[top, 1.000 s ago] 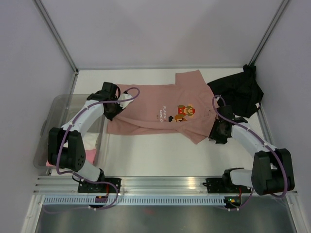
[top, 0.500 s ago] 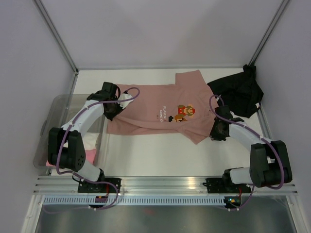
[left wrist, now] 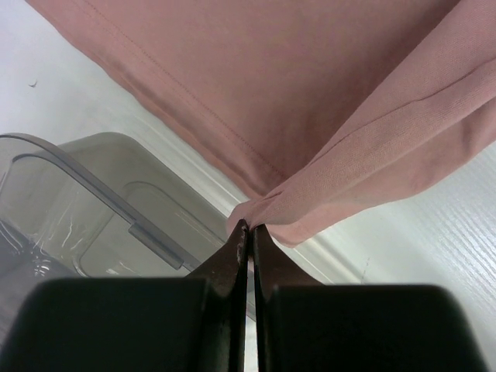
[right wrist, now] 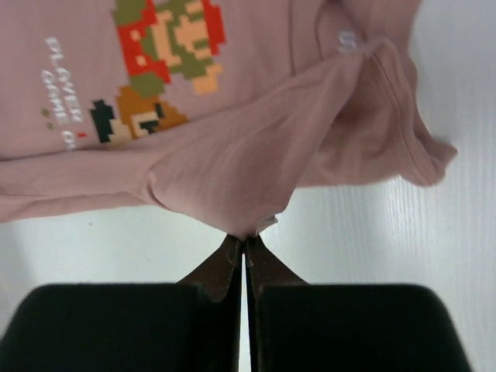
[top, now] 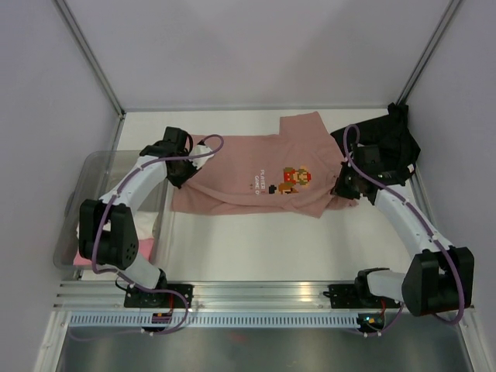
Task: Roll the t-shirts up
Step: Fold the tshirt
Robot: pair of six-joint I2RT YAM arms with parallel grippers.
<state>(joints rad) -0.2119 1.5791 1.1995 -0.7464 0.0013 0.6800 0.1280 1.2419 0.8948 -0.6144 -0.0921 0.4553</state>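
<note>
A salmon-pink t-shirt [top: 248,174] with a pixel-figure print [top: 297,178] lies spread across the middle of the table. My left gripper [top: 180,172] is shut on its left edge; in the left wrist view the fingertips [left wrist: 249,226] pinch a fold of the pink hem [left wrist: 310,209]. My right gripper [top: 346,186] is shut on the shirt's right side, and its closed tips [right wrist: 246,236] hold a bunched fold of pink cloth [right wrist: 232,170] lifted off the table. A black t-shirt [top: 385,143] lies crumpled at the far right.
A translucent grey bin [top: 93,194] stands at the left table edge, right under my left gripper [left wrist: 93,209]. Bright pink cloth [top: 145,246] shows inside it. Grey walls close off the back and sides.
The right gripper has shut on the shirt's near right part and carried it up and back, folding that flap over. The left arm has shifted slightly, its grip unchanged.
</note>
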